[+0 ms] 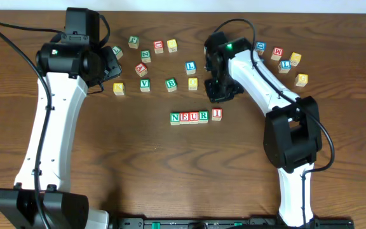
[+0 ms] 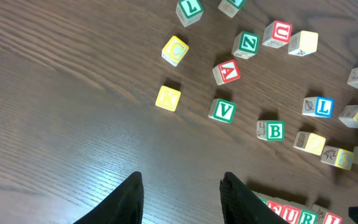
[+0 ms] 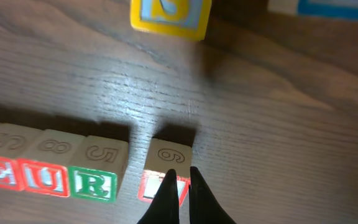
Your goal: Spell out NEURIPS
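- My right claw (image 3: 180, 186) was clenched, fingertips together over the I cube (image 3: 166, 152), grasping nothing I could see.
- The I cube sat at 3 o'clock of the R cube (image 3: 95, 180), a small gap between them, ending the N-E-U-R row (image 1: 189, 117).
- My left claw (image 2: 182, 199) hung released and empty, at 10 o'clock of that row.

Open below, crowded above
You have bare surface (image 1: 170, 165) below the lettered row (image 1: 196, 116); loose cubes (image 1: 170, 83) and the right pincer (image 3: 182, 173) stand above it.
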Available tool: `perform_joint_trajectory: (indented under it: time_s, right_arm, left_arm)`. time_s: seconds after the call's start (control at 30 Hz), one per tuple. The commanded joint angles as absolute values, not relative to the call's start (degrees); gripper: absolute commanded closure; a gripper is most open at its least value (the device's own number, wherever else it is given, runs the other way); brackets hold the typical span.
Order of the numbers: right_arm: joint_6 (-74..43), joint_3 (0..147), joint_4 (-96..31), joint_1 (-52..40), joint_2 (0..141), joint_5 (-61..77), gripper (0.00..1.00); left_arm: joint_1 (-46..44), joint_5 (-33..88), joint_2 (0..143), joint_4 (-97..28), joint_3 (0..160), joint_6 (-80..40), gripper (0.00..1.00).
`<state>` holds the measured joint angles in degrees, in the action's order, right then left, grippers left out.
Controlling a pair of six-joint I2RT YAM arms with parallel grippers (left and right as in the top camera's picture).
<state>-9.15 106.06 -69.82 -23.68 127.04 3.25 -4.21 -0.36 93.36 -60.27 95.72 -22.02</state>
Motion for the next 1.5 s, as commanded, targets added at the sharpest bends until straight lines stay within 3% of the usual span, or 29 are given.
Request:
perform_joint_trajectory:
  time_s: [0.0,0.8,1.1,1.3,1.47]
  right_arm:
    - [-9.4,104.0,-68.3,-24.2,126.8,3.4,0.97]
    - [-9.4,98.6,-62.0,-25.5,126.8,3.4,0.99]
    - [-9.4,108.3,-71.3,-24.6,124.8,3.3,0.99]
    - [-10.9,107.7,-80.3,-25.2,123.2,3.6,0.99]
    - [-11.2,101.4,-79.6,-27.4,123.2,3.6,0.99]
  left_arm:
    - [-4.0,-1.1,94.0,-60.6,95.8,-21.0,0.60]
    - [-4.0,-1.1,94.0,-60.6,95.8,-21.0,0.60]
    - [-4.0,-1.1,94.0,-60.6,95.8,-21.0,0.60]
    - [-4.0,-1.1,94.0,-60.6,95.8,-21.0,0.60]
    - [-4.0,-1.1,94.0,-60.6,95.8,-21.0,0.60]
